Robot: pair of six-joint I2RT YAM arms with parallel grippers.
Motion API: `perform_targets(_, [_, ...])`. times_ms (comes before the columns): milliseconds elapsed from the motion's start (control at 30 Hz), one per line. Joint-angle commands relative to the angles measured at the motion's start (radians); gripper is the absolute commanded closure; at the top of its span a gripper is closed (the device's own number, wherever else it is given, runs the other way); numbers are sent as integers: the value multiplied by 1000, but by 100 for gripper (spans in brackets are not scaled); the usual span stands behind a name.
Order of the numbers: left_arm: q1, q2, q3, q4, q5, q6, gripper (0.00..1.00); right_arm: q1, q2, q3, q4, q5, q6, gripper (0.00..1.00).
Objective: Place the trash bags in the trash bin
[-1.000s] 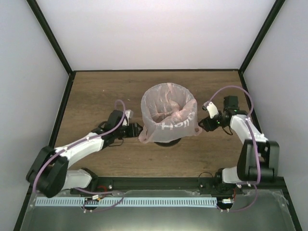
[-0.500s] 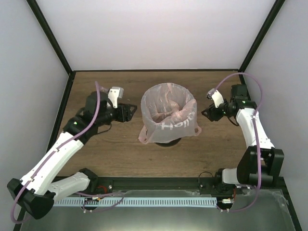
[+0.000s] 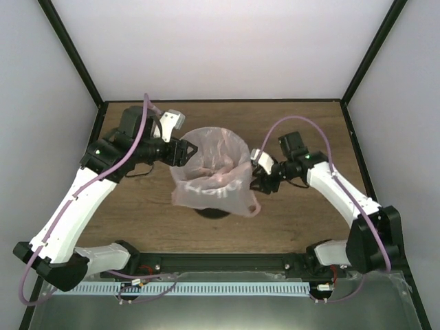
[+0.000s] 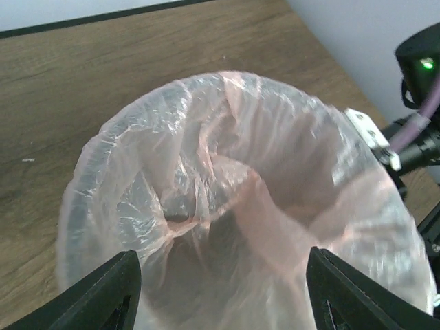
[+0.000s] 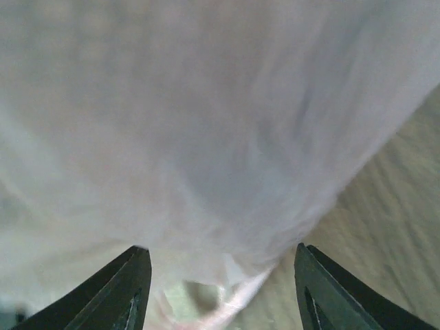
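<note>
**Left wrist view, nearest.** My left end effector (image 4: 221, 254) is released. Only the tips of its fingers (image 4: 103, 292) are in view, spread wide. Just ahead of them gapes the mouth of the trash bag (image 4: 227, 137), pale pink and crinkled, its film sagging inward. The bag's near rim is cut off by the lower edge, so I cannot tell whether the fingers touch it.

**Right wrist view.** My right end effector (image 5: 218, 249) is likewise released, jaws apart. The bag's side fills nearly the whole field and is blurred. A pink edge of the bag curls low between the jaws, and I cannot tell whether film touches either finger. A strip of wooden table (image 5: 392, 227) shows at the right.

**Top view.** The bag lines the trash bin (image 3: 214, 214). Only a dark patch of the bin's base shows under the film, and its walls are hidden. Bag and bin are on the table between my two end effectors, left of centre.

**Change from half a second ago.**
- Then the lined bin stood at the table's middle, with both end effectors apart from it.
- Now it sits farther left and nearer the table's near edge, smeared by blur. I cannot tell whether it is upright or tilted.
- My left end effector has come to the bag's far-left rim.
- My right end effector has come in against the bag's right side.
- The white lettering (image 3: 206, 184), readable before, is now a smear.
</note>
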Motion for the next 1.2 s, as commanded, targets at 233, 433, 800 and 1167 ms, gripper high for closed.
perform_targets(233, [-5, 65, -15, -89, 13, 9, 35, -75, -144, -93, -22, 41, -69, 40])
perform_targets(433, [-29, 94, -24, -88, 69, 18, 40, -189, -225, -182, 124, -57, 136, 32])
perform_targets(800, [-110, 143, -91, -106, -27, 30, 45, -234, -372, -311, 392, 62, 312, 30])
perform_targets(1167, [-143, 229, -30, -121, -102, 57, 46, -235, -384, -285, 375, 84, 349, 29])
